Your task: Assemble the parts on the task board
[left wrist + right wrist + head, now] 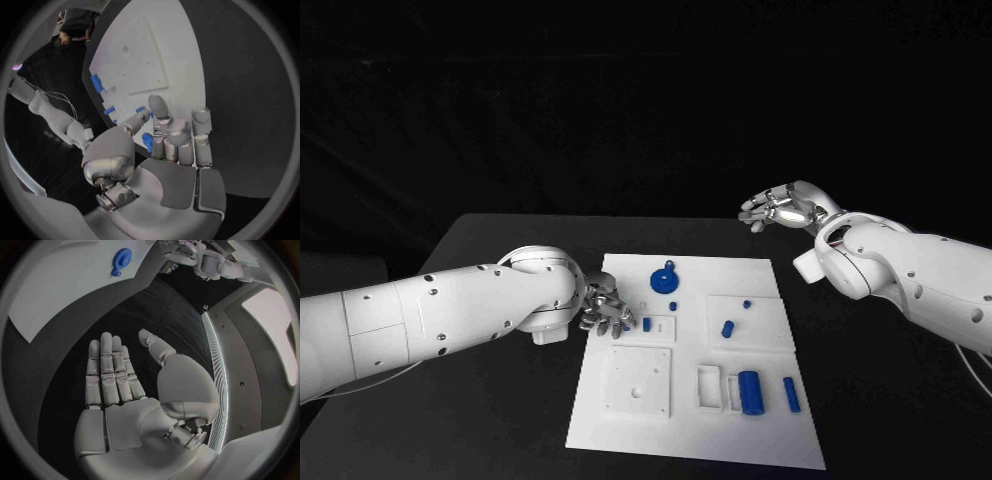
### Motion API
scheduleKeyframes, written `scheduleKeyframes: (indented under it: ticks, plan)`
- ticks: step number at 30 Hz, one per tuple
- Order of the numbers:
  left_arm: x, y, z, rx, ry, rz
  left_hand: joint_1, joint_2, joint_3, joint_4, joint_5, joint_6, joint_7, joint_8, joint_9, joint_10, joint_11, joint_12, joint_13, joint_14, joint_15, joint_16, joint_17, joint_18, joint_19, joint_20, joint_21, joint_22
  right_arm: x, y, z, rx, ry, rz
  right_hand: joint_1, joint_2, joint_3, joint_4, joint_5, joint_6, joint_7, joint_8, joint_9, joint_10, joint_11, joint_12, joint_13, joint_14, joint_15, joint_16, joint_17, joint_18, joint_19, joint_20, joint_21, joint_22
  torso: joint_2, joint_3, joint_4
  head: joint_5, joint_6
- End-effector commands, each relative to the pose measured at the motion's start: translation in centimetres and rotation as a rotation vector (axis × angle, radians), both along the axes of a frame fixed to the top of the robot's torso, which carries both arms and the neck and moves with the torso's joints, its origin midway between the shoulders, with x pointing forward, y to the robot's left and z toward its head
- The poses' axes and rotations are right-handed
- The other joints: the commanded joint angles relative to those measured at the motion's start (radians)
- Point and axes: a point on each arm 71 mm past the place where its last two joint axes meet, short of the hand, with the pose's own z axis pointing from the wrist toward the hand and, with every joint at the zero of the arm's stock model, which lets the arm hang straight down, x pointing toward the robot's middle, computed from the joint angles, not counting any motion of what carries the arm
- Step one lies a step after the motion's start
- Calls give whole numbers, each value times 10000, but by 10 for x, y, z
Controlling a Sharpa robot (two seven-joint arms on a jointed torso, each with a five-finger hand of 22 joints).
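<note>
Head view: left hand (603, 308) sits at the task board's (632, 435) left edge, fingers curled, can't tell if they're pinching anything. Right hand (788, 209) hovers off the board, fingers apart. I'd line up over the small blue peg (646, 324) slowly. Blue parts lie scattered mid-worktop.

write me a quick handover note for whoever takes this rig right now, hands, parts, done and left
Left hand: at the task board's left edge, fingers over a small blue part; a grip cannot be told.
Right hand: open, holding nothing, raised off the board's far right corner.
Parts: round blue part at the far end, large blue cylinder and blue bar near the front right.
Done: no seated part can be told. Left: assembly appears mostly ahead.
</note>
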Motion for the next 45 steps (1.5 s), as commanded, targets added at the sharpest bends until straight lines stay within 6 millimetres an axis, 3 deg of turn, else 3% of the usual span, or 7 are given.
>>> scheduleKeyframes:
  ticks: [1, 10, 15, 18, 24, 29, 45]
  plan:
    - [3, -3, 7, -609, -364, 53, -12, -78, -26, 55, -43, -92, 8, -29, 13, 13, -1, 35, 4, -40, -54, -48, 3, 165, -59, -1223, 48, 55, 0, 1, 1, -16, -51, 133, 28, 12, 58, 0, 39, 13, 40, 54, -10, 47, 21, -39, -17, 18, 35, -61, 13, 194, -27, 64, -36, 12, 2, -8, 0, -24, 12]
    - [9, 1, 21, -2644, -267, 718, 446, -725, 109, -22, -350, -832, 289, -537, -184, -698, 180, -563, -315, -397, 124, -704, -340, 93, -334, -1151, -129, 7, 0, 1, 1, -7, -45, 111, -54, -22, 6, 4, 159, -27, 59, 46, -41, 56, 32, -89, -34, 20, 43, -97, 41, 206, -27, 83, -61, 29, -6, 0, 11, -89, 34]
    - [15, 5, 29, -3331, -1251, 1226, 904, -1237, 287, 24, -653, -1971, 637, -1229, -546, -1087, 490, -842, -485, -548, 386, -931, -469, 66, -442, -1114, -241, -44, 0, 0, 1, -6, -43, 98, -83, -32, -20, 5, 225, -39, 64, 47, -53, 57, 36, -113, -41, 19, 45, -114, 54, 211, -31, 90, -75, 37, -5, 6, 8, -94, 49]
    - [15, 0, 38, -4149, -2264, 809, 1819, -1345, 534, -510, -584, -2461, 845, -1466, -660, -1675, 701, -1175, -635, -769, 573, -1136, -559, 79, -622, -983, -358, -69, 0, -1, 1, -7, -53, 67, -85, -31, -21, 5, 230, -40, 64, 47, -54, 58, 36, -114, -42, 20, 45, -115, 56, 212, -30, 90, -76, 38, -4, 1, 5, -123, 71]
    - [11, -21, 52, -4633, -4046, -1349, 4438, -1542, 859, -1810, -447, -3158, 1423, -1759, -871, -3225, 1372, -2353, -1189, -1830, 1263, -1981, -902, -5, -1552, -293, -908, -159, 1, 0, 1, 5, -56, 66, -93, -30, -27, 6, 245, -45, 66, 46, -59, 59, 39, -121, -44, 24, 45, -118, 61, 214, -27, 92, -78, 40, -4, 9, 20, -173, 85]
    - [12, -37, 56, -4713, -5104, -2410, 5113, -1599, 499, -1762, -450, -3144, 1470, -1708, -1046, -3254, 1615, -3178, -1619, -1898, 1489, -2122, -954, 33, -1632, -30, -1049, -196, 1, -1, 0, 11, -57, 33, -109, -34, -38, 8, 257, -51, 69, 45, -64, 59, 42, -130, -47, 30, 44, -121, 67, 216, -23, 95, -80, 44, -4, 3, 18, -190, 107]
    - [12, -62, 32, -2452, -6417, -5373, 5256, -1418, 285, -1635, -515, -2951, 1422, -1755, -1502, -2694, 1696, -4877, -2288, -1223, 1562, -1714, -762, 268, -1143, 38, -965, -168, 1, 3, 0, 42, -53, 110, -120, -24, -45, 7, 281, -54, 69, 50, -72, 66, 42, -143, -50, 48, 38, -123, 81, 216, -7, 93, -82, 51, 10, -3, -14, -208, 169]
